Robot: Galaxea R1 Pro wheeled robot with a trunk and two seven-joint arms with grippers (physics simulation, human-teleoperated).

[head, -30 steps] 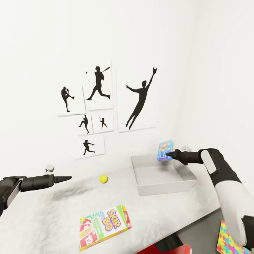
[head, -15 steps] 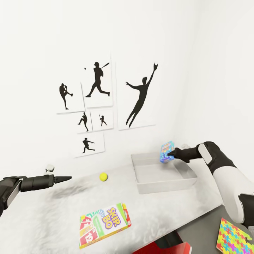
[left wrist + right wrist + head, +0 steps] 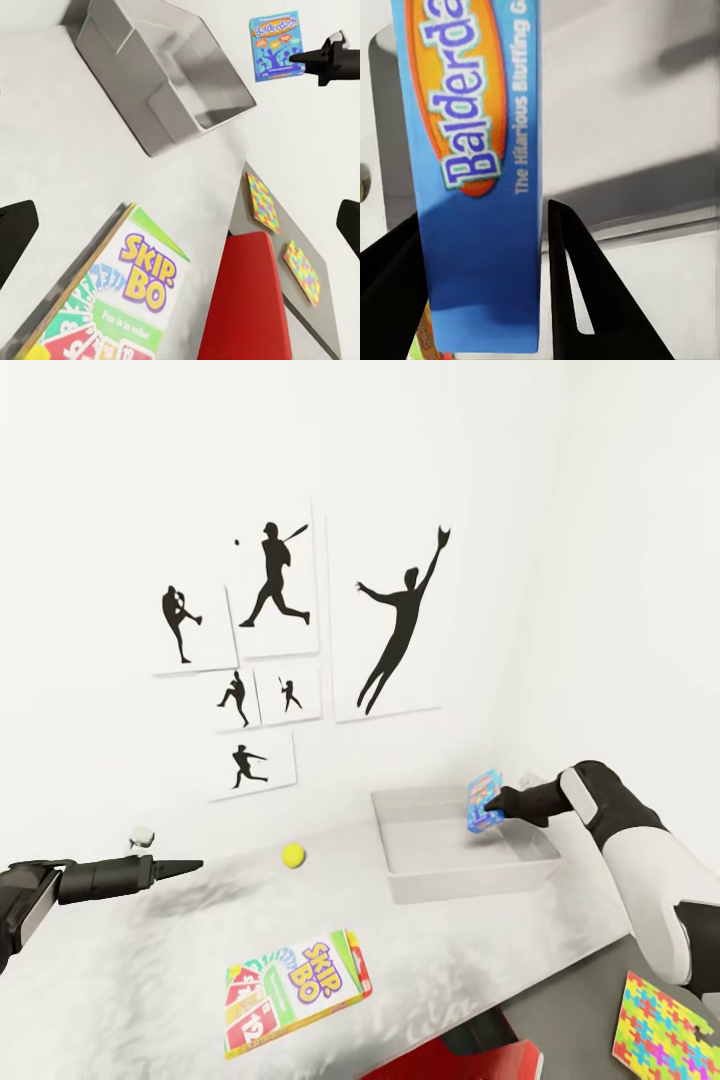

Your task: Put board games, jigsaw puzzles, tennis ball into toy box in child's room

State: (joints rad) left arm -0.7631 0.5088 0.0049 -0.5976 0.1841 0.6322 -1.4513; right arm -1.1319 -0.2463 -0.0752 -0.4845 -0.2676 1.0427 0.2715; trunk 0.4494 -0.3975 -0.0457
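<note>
The blue game [image 3: 484, 801] was held pinched in the right gripper [image 3: 492, 804] above the empty box [image 3: 462, 860]. The left gripper [image 3: 196, 866] was spread, holding nothing. SKIP-BO [image 3: 298, 992], ball [image 3: 292, 854] and puzzles [image 3: 263, 202] were left outside.

Toy box [image 3: 450, 880] open-topped, bare inside, blue board game [image 3: 483, 801] hanging above its right wall, tennis ball [image 3: 292, 854] left of it, SKIP-BO box [image 3: 298, 991] nearer, open tabletop between.

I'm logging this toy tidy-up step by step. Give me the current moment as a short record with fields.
right claw: shut on the blue board game, held above the toy box
left claw: empty, hovering over the table
tennis ball: on the table, left of the toy box
SKIP-BO game: flat near the table's front edge
jigsaw puzzles: two, on a lower grey surface
</note>
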